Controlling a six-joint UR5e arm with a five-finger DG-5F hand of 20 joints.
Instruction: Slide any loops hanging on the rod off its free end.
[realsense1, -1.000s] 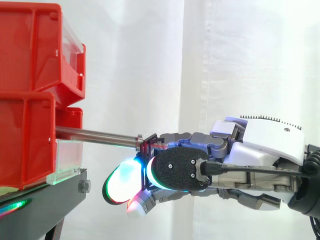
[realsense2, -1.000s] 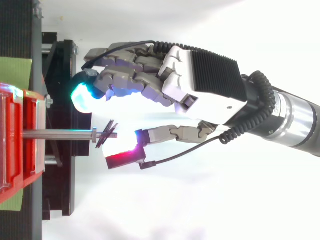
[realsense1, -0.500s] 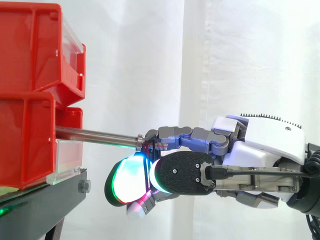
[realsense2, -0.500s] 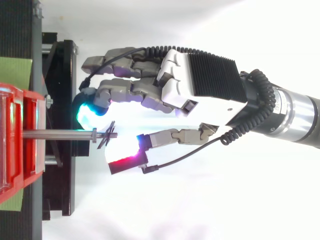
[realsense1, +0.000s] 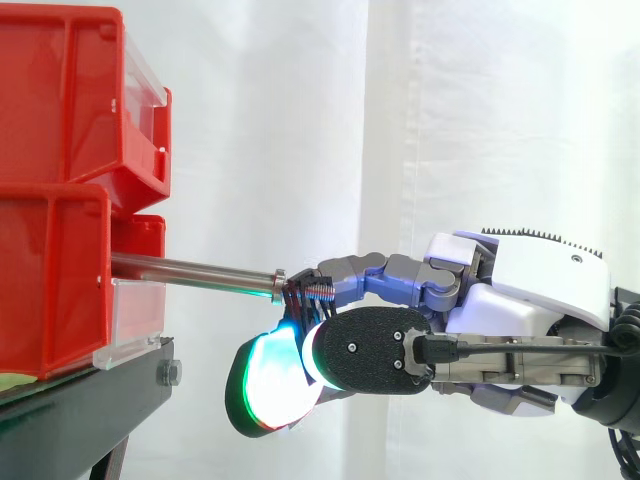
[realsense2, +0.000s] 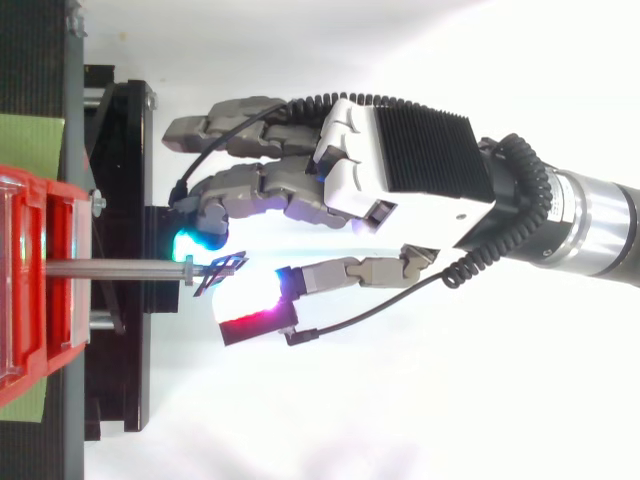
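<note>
Level with the robot hand (realsense1: 520, 300) and straight ahead of it: a steel rod (realsense1: 190, 270), fixed at the far end among stacked red bins (realsense1: 50, 200) on a black stand (realsense1: 90, 410), with the free threaded end pointing toward the hand. On that threaded tip, right at the front of the robot hand (realsense2: 400, 170): a small bunch of dark loops (realsense2: 215, 272), tilted, not yet off the rod. Cannot tell whether holding the loops or only close beside them. Behind the robot hand, a white curtain (realsense1: 300, 120).
</note>
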